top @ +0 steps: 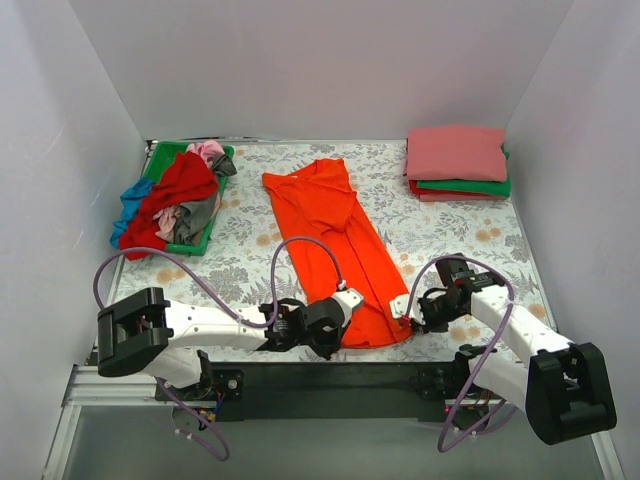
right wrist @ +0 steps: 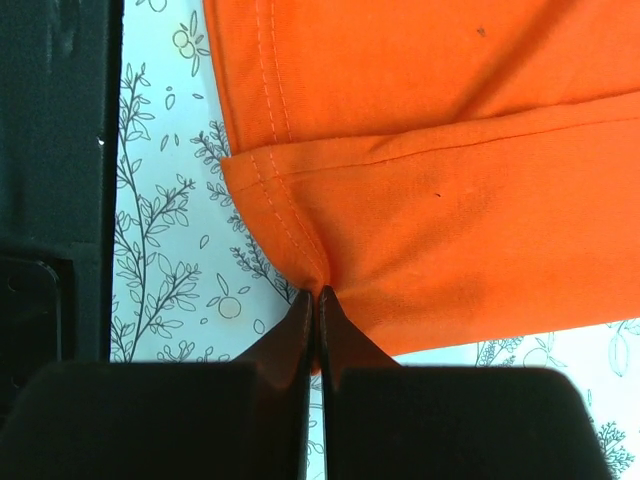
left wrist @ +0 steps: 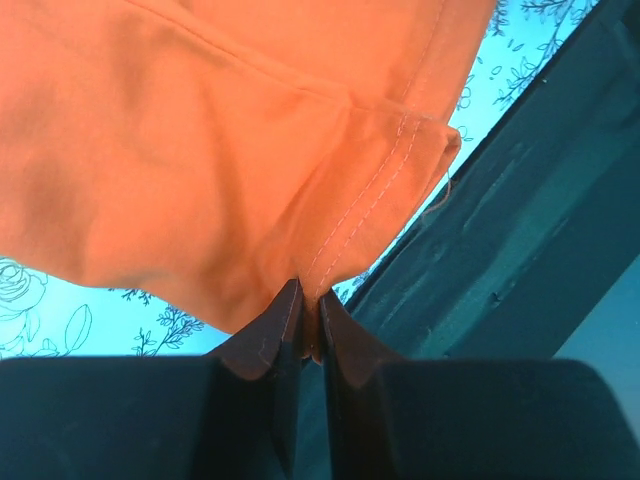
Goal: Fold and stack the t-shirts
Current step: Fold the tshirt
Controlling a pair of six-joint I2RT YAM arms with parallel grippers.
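A bright orange-red t-shirt (top: 335, 235) lies folded lengthwise on the floral table cloth, collar far, hem near. My left gripper (top: 345, 305) is shut on the hem's left corner; the wrist view shows the cloth (left wrist: 250, 150) pinched between the fingertips (left wrist: 285, 310). My right gripper (top: 405, 310) is shut on the hem's right corner, and its wrist view shows the stitched hem (right wrist: 420, 180) pinched. A stack of folded shirts (top: 457, 162), coral pink on top with green and red below, sits at the far right. Unfolded shirts (top: 180, 195), deep red, blue, pink and grey, are heaped at the far left.
A green tray (top: 160, 158) holds the heap at the far left. White walls enclose the table on three sides. The table's dark front edge (left wrist: 500, 260) runs just on the near side of both grippers. Purple cables loop over both arms.
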